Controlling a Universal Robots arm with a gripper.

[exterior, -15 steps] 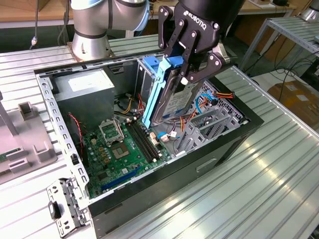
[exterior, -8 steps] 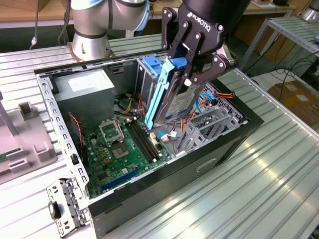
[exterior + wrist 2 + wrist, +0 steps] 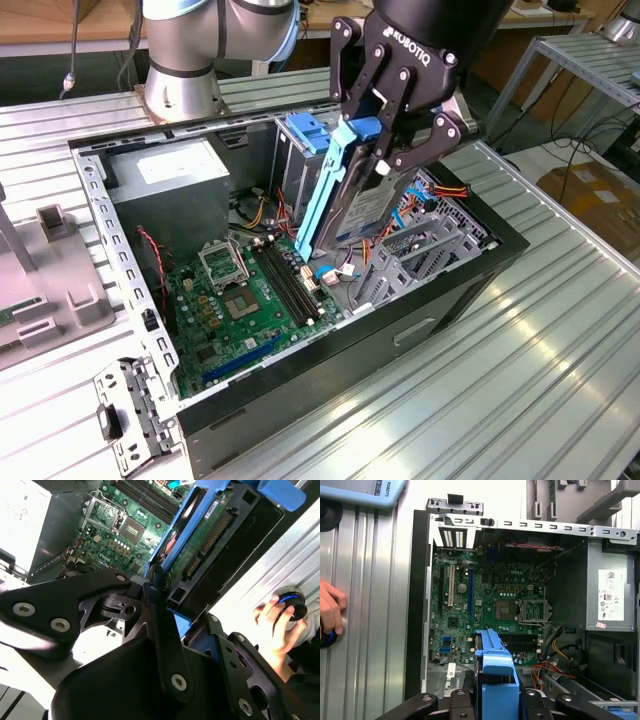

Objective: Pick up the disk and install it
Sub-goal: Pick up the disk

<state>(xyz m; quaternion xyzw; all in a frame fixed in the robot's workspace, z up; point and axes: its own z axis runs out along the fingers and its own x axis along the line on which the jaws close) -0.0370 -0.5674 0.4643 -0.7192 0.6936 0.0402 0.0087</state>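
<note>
The disk (image 3: 366, 208), grey metal with a white-and-blue label and blue rails, hangs steeply tilted over the open computer case (image 3: 96, 200). My gripper (image 3: 402, 152) is shut on its upper part. Its lower end dips inside the case between the motherboard (image 3: 240, 300) and the metal drive cage (image 3: 435, 240). In the second wrist view the disk's green underside (image 3: 205, 535) runs out from between the black fingers (image 3: 156, 611). In the first wrist view the disk's blue carrier end (image 3: 495, 662) juts out over the motherboard (image 3: 485, 595).
A grey power-supply box (image 3: 170, 185) fills the case's far corner, with a blue bracket (image 3: 305, 130) beside it. Loose red and blue cables (image 3: 440, 190) lie by the cage. A person's hand (image 3: 274, 622) rests on a round knob on the ribbed table (image 3: 520, 340).
</note>
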